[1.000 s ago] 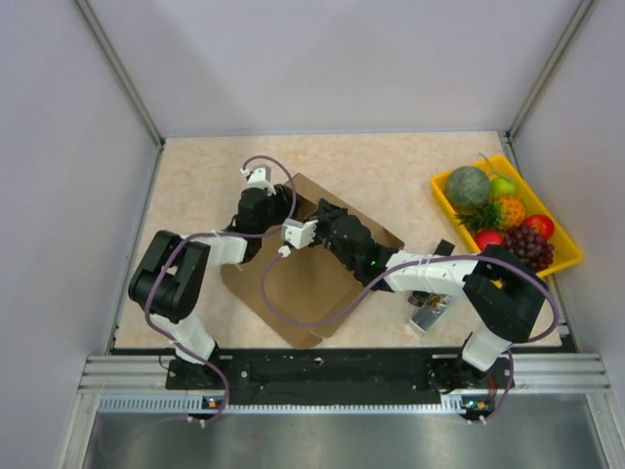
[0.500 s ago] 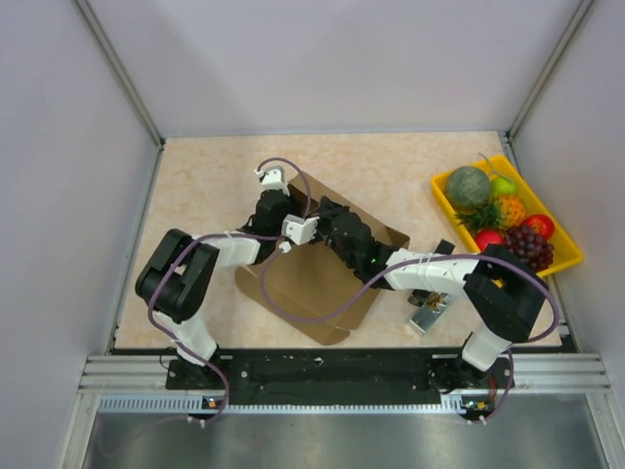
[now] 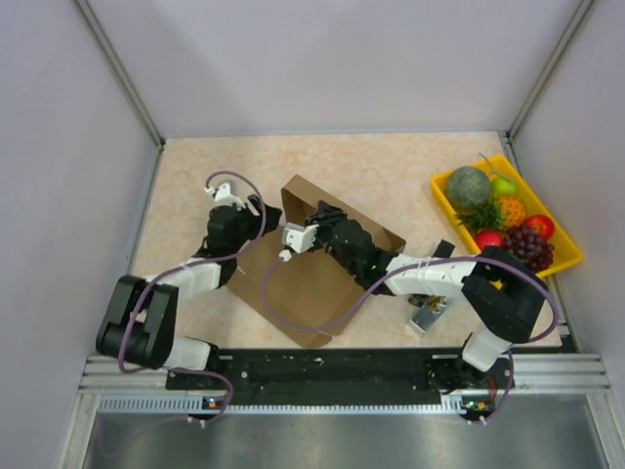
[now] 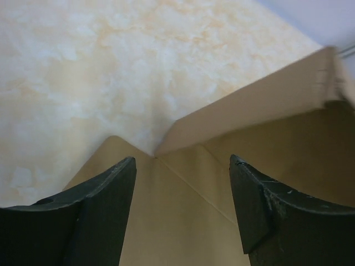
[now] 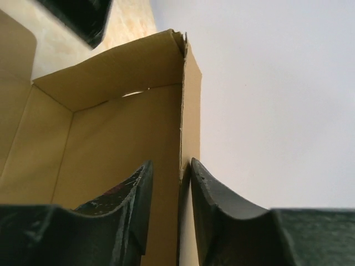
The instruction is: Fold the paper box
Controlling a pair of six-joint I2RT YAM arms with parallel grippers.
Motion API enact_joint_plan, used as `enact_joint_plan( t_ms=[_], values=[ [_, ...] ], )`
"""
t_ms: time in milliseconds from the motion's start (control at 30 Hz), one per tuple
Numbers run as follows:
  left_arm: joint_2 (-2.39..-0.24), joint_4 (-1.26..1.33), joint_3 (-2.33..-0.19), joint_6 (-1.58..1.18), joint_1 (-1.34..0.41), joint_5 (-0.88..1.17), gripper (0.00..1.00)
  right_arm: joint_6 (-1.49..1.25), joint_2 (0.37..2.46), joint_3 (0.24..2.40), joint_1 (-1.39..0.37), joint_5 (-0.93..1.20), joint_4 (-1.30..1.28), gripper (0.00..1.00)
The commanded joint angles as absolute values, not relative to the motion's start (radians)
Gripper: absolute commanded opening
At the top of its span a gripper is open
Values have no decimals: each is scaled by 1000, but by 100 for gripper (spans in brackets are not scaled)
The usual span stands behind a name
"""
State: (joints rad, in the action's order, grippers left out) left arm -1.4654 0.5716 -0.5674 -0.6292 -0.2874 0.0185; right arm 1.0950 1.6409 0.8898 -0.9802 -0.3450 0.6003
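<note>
my left claw [image 4: 183, 166] has swung out to the 9 o'clock side of the paper box [image 3: 308, 283], away from the far corner it crowded a second ago. it hangs wide open and empty over a flat flap with a rounded corner and the marbled beige table [image 3: 391, 176]. the box lies mid-table and has turned a little. its wall at 12 o'clock now stands upright, so i judge that one fold is made and the other flaps wait. the card is matte brown with crisp creases and a raw, slightly frayed top edge. my right claw [image 5: 171, 163] is nearly closed, held loosely around that standing wall near its corner. the yellow tray [image 3: 566, 256] of fruit sits apart at 2 o'clock.
</note>
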Motion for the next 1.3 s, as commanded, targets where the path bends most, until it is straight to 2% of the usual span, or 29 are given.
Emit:
enact_joint_plan(
  t_ms=[0, 133, 233, 333, 433, 467, 567, 667, 800, 1000, 1167, 1267],
  values=[
    [-1254, 589, -506, -693, -224, 316, 72, 1048, 1620, 868, -977, -313, 653, 37],
    [-1099, 457, -526, -666, -201, 340, 76, 1025, 1591, 858, -979, -296, 643, 43],
    [-1077, 316, -644, -666, -170, 377, 82, 967, 1540, 859, -979, -291, 601, 51],
    [-1162, 215, -813, -663, -140, 477, 84, 895, 1485, 865, -979, -298, 563, 63],
    [-1336, 158, -986, -650, -118, 560, 84, 826, 1451, 883, -977, -301, 499, 71],
    [-1432, 166, -1070, -658, -114, 660, 81, 813, 1447, 890, -974, -295, 459, 79],
    [-1601, 218, -1211, -681, -120, 763, 76, 755, 1447, 914, -957, -250, 391, 77],
    [-1718, 94, -1349, -628, -123, 819, 68, 710, 1424, 914, -950, -250, 385, 77],
    [-1756, 65, -1353, -575, -129, 842, 68, 394, 1342, 1055, -896, -160, 75, 78],
    [-1756, 57, -1307, -548, -132, 865, 70, 36, 1194, 1192, -829, -22, -187, 81],
    [-1746, 51, -1267, -535, -130, 850, 59, -259, 1121, 1190, -632, 200, -374, 81],
    [-1744, 51, -1243, -522, -132, 842, 53, -380, 1063, 1121, -511, 379, -377, 77]
  ],
)
